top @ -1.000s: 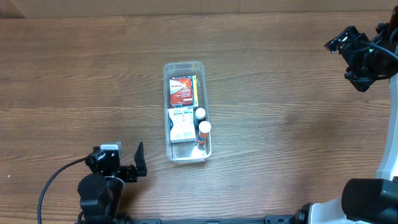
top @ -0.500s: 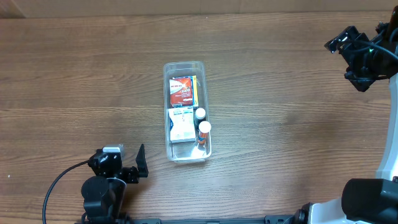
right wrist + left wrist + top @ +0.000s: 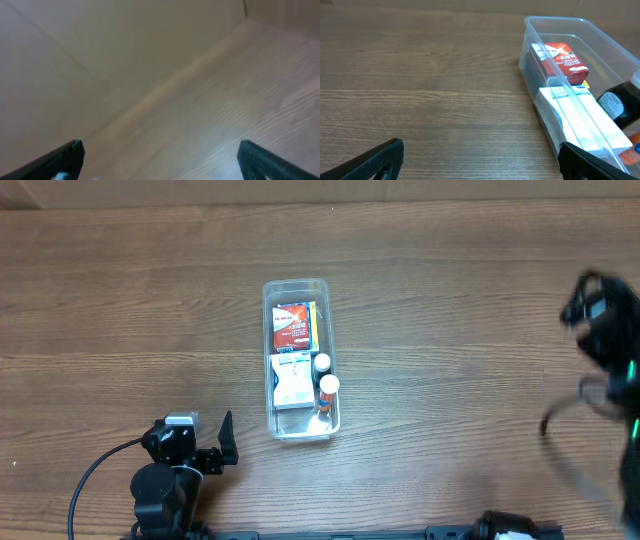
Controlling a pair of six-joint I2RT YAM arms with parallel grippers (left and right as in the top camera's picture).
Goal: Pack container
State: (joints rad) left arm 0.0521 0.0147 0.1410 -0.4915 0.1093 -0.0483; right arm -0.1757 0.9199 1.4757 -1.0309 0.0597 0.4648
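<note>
We are seeing the whole surface (image 3: 120,300) only from overhead, the container (image 3: 295,282) lying at its middle. The left wrist view is bringing its red box (image 3: 565,57) and white box (image 3: 570,116) close, cutting off the bottles (image 3: 620,106). The right arm (image 3: 605,330) is appearing blurred overhead, and the left jaws and right jaws are gaping wide, holding nothing.
</note>
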